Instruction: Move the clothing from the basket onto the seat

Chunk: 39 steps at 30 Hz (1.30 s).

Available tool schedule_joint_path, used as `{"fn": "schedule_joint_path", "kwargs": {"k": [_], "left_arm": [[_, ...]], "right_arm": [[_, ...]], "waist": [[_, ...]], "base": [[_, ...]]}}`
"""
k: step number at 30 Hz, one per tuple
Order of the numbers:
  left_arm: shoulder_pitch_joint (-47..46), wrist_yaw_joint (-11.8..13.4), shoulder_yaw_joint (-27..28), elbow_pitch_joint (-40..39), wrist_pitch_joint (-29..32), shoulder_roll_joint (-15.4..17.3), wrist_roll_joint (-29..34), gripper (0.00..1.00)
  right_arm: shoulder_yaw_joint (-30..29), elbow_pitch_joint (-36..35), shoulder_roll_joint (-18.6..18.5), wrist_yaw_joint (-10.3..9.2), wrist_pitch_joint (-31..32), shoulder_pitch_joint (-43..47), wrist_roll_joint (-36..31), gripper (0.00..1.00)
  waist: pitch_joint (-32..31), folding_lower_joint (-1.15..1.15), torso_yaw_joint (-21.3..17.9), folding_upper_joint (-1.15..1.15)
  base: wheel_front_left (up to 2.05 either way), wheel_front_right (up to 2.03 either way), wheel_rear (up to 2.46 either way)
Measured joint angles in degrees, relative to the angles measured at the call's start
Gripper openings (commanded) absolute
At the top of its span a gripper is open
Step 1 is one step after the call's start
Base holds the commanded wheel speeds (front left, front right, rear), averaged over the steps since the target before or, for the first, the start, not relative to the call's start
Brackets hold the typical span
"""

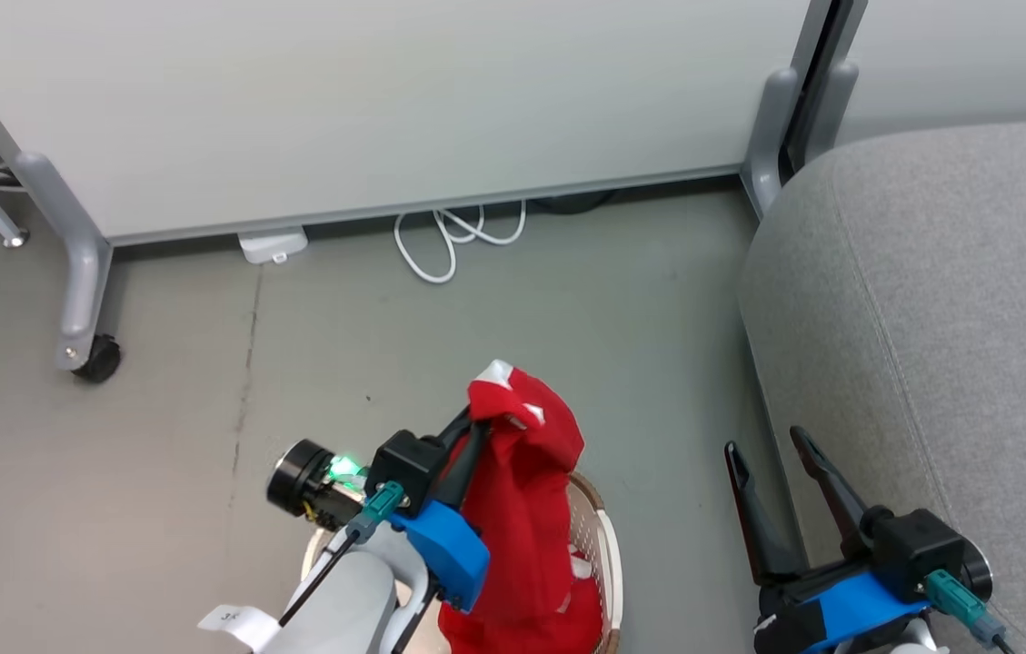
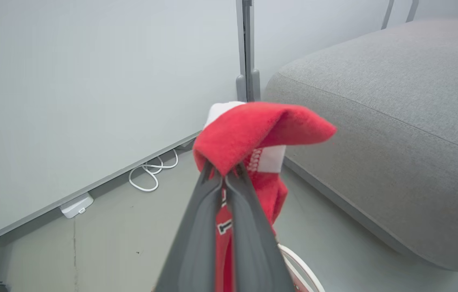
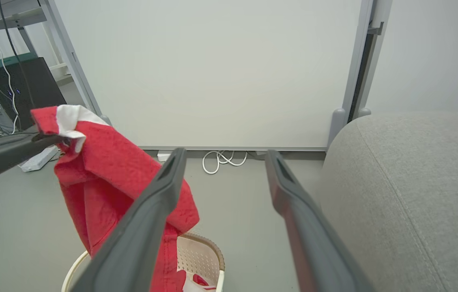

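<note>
grey floor (image 1: 367,309), marked at left by a thin dark crack (image 1: 244,372). standing or lying on it: cream basket (image 1: 609,554) at bottom centre; coiled white cable (image 1: 451,243) and small white box (image 1: 273,245) by the lower edge of the pale panel (image 1: 385,109); black caster (image 1: 100,360) at left; light-grey seat (image 1: 949,300) at right.

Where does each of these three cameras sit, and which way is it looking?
Head view: from the head, down onto the cream perforated plastic basket, left gripper and right gripper.
Left wrist: along its shut fingers, pinching the bright red fabric garment.
Right wrist: along its open fingers, toward the white partition panel.
Shared: garment and light-grey upholstered sofa seat.
</note>
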Motion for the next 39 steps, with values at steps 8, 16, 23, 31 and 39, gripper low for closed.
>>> {"fn": "schedule_joint_path", "kwargs": {"k": [8, 16, 23, 31, 39], "left_arm": [[-4.09, -0.40, -6.24, -0.68, 0.00, -0.49, -7.13, 0.00], [-11.53, -0.52, -14.86, -2.05, 1.93, -0.59, -15.00, 0.00], [-18.25, 0.87, -19.87, -3.69, 5.09, -0.58, -21.25, 0.00], [-23.63, 3.80, -25.62, -5.75, 7.00, -0.59, -27.48, 0.00], [-25.67, 5.90, -30.90, -5.87, 5.84, -0.59, -32.07, 0.00]], "right_arm": [[1.45, 0.02, 0.00, 0.00, 1.30, 2.29, 0.14, 1.00], [3.15, -0.77, 0.00, 0.00, 2.49, 2.80, 0.02, 1.00], [3.89, -1.14, -0.01, 0.00, 3.13, 3.20, -0.01, 1.00], [4.13, -1.67, -0.01, 0.00, 3.60, 3.16, -0.23, 1.00], [4.08, -1.85, -0.01, 0.00, 3.81, 3.10, -0.45, 1.00]], "waist": [[-3.97, 0.00, 0.59, 0.00], [-5.52, 0.01, 0.32, 0.00], [-5.91, 0.01, 0.05, -0.01], [-5.79, 0.02, -0.39, -0.01], [-5.40, 0.01, -0.91, 0.00]], "base": [[0.00, 0.00, 0.00], [0.00, 0.00, 0.00], [0.00, 0.00, 0.00], [0.00, 0.00, 0.00], [0.00, 0.00, 0.00]]}}
